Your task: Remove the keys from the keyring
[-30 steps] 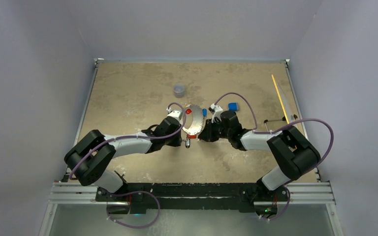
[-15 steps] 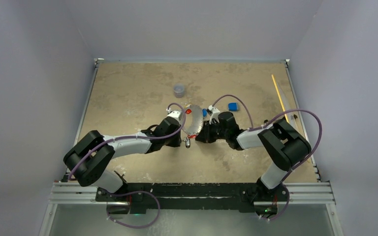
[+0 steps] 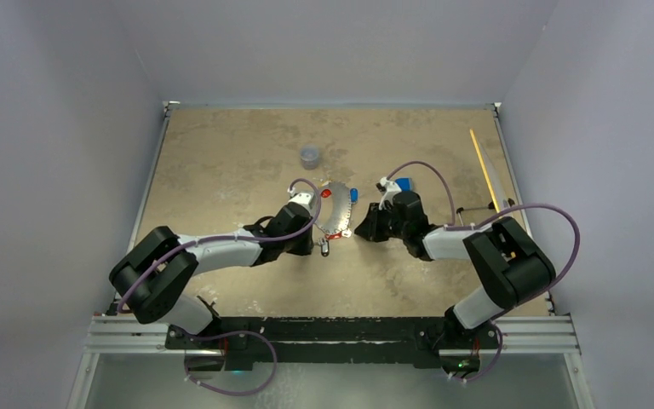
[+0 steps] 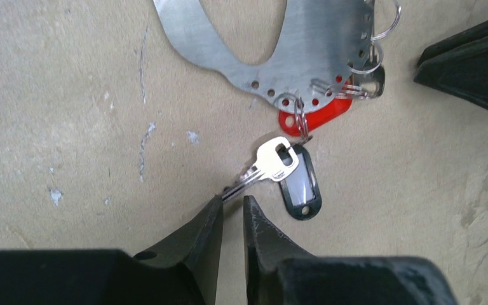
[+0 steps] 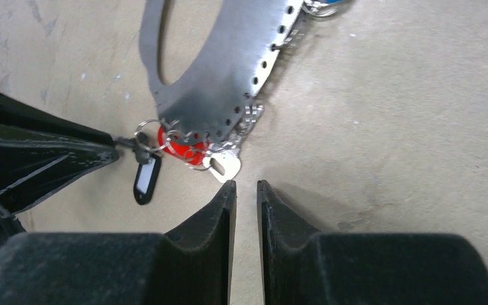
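Keyring (image 3: 334, 215) lies flat at the middle of the table (image 3: 221, 153) in the top view, between the 2 arms. The left gripper (image 3: 317, 242) is at its lower left edge, the right gripper (image 3: 360, 228) just beside its lower right edge. A grey cup (image 3: 310, 156) and a blue block (image 3: 403, 183) sit well apart, higher in the frame.

In the left wrist view, a silver key (image 4: 273, 162) with a black tag (image 4: 298, 185) hangs by a small split ring (image 4: 299, 119) from a hole in the keyring's lower rim, beside a red tag (image 4: 318, 113). The left jaws are almost closed and the key's blade tip goes between them; it isn't pinched.

In the right wrist view, the right jaws are nearly together and hold nothing. A second silver key (image 5: 223, 165) lies just before the tips.

I judge the step in hand is pulling 1 key off. Next, the right gripper should hold the keyring down while the left works the split ring out of its hole.
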You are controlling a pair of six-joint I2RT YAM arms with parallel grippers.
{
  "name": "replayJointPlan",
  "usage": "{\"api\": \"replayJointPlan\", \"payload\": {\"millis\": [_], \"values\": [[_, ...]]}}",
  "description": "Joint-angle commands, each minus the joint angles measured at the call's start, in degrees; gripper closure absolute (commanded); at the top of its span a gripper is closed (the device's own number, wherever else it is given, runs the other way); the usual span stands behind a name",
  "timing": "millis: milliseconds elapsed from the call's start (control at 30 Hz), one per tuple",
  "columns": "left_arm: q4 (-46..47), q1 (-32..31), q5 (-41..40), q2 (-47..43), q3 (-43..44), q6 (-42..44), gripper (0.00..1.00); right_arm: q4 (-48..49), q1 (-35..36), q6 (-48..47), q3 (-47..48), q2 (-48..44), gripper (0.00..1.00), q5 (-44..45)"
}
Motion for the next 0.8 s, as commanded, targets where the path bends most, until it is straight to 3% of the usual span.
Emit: {"api": "replayJointPlan", "payload": {"millis": [0, 200, 300, 533, 767], "values": [[-6.0, -0.3, 1.6, -1.1, -1.8, -0.4, 0.81, 0.7, 3.0, -3.7, 0.8, -3.7, 0.79, -2.8], [-4.4, -0.3, 3.6, -6.2, -0.6, 0.1, 0.63, 5.1, 9.6, -0.6, 1.4, -5.8, 0.77, 0.4], [-2.7, -0.3, 4.1, -7.1, 0.1, 0.5, 0.59, 8.3, 10.5, 1.5, 1.8, -4.7, 0.77, 2.5], [0.9, -0.4, 3.2, -2.5, 4.1, 3.2, 0.56, 12.6, 11.2, 4.0, 4.6, 2.2, 0.78, 2.5], [2.5, -0.4, 2.1, 3.8, 7.4, 5.7, 0.62, 13.8, 11.2, 4.6, 5.6, 7.0, 0.78, 2.2]]}}
